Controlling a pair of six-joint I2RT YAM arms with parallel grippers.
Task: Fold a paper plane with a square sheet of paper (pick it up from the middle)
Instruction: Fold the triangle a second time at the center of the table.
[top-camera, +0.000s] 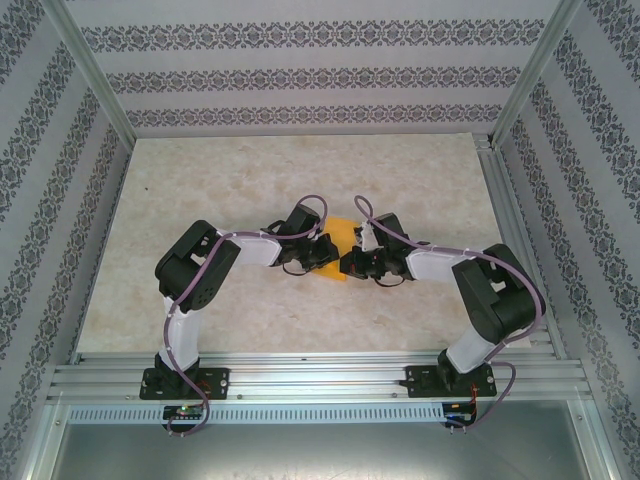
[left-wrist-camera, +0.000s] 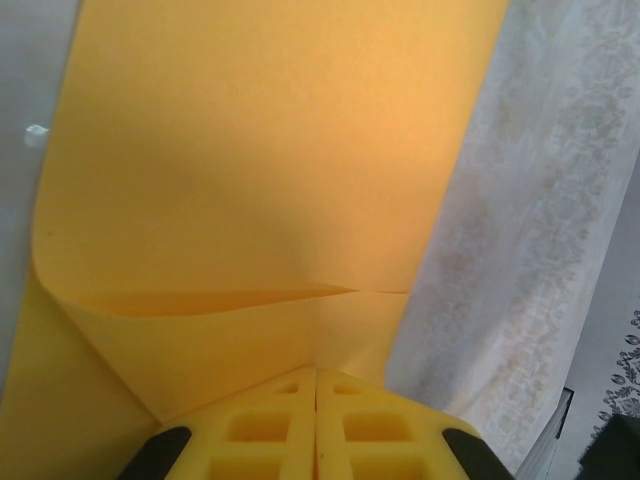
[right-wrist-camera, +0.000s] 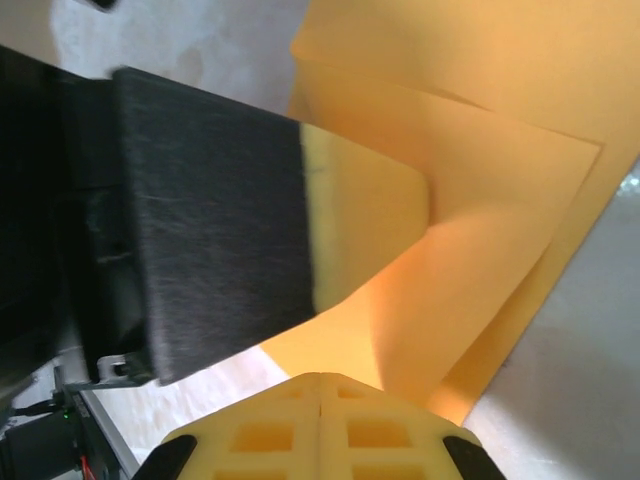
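Sheet (top-camera: 343, 236), one, pinched tight in left end effector (left-wrist-camera: 316, 378) and right end effector (right-wrist-camera: 320, 380).

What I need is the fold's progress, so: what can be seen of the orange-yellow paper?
The paper sheet is thin, plain, matte orange-yellow. It is partly folded: layers overlap, with one soft curved bend and a sharp crease. It is at the middle of the table, between both grippers. The left gripper, fingers shut, pinches its lower edge; the right gripper, fingers shut, meets a folded corner, grip unclear.
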